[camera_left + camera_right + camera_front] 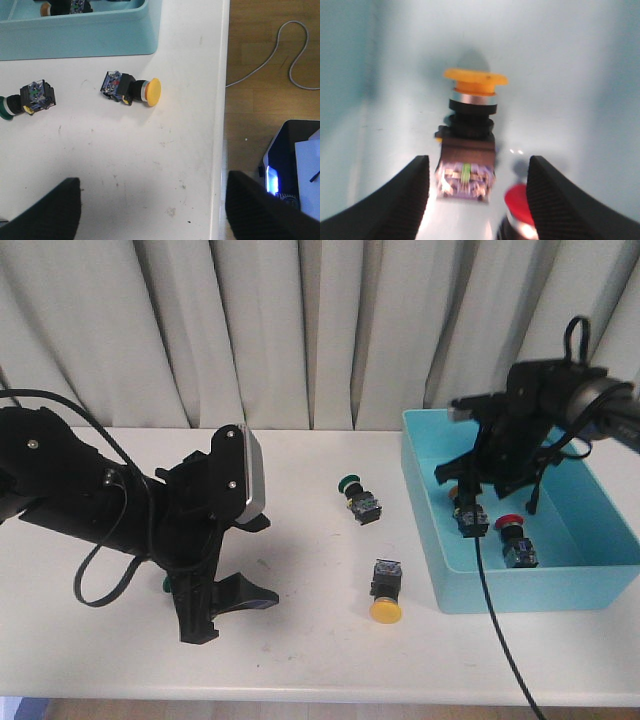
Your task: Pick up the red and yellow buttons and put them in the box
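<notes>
My right gripper (475, 200) hangs inside the turquoise box (440, 570), fingers apart, a yellow button (470, 140) lying loose between them beside a red button (517, 538). My left gripper (225, 610) is spread wide above the surface (320, 650), where another yellow button (132, 90) and a green button (358, 496) lie.

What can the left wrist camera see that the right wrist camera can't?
Only the left wrist view shows the yellow button lying on the white table, the green button lying beside it, the wooden floor and a grey cable.

Only the right wrist view shows up close a yellow button and a red button lying inside the box, between the open right gripper fingers.

Both show the blue box and wide-apart black fingers.
</notes>
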Tool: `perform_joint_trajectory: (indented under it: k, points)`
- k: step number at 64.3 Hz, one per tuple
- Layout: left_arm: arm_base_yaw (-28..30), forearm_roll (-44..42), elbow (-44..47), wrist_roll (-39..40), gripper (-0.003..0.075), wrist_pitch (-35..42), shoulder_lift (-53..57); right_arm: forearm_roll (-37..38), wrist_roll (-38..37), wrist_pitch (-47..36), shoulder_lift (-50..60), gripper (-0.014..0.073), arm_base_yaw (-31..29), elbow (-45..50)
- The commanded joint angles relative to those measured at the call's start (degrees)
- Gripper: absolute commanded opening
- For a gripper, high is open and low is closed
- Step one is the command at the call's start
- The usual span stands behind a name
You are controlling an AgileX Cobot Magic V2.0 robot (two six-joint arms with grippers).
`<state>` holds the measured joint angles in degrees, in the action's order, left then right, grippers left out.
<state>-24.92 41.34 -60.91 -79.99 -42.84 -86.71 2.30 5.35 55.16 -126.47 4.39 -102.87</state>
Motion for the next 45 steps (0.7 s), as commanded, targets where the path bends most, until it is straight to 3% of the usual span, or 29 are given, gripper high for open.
perform_joint_trajectory:
  k: [1, 33, 45]
  points:
    - [-0.21, 2.02, -1.34, 0.49, 0.0562, 0.68, 1.79, 0.45, 0.4, 1.78, 9.18, 0.0433, -0.2, -1.83]
    - [-0.21, 2.02, -1.34, 0.49, 0.0562, 1.33, 1.79, -3.26, 1.82, 14.98, 33.18, 0.0433, -0.08, -1.4]
    - [-0.21, 2.02, -1.34, 0.49, 0.0562, 1.36, 1.79, -3.46, 1.8, 9.0, 42.83, 0.0433, -0.08, 12.71]
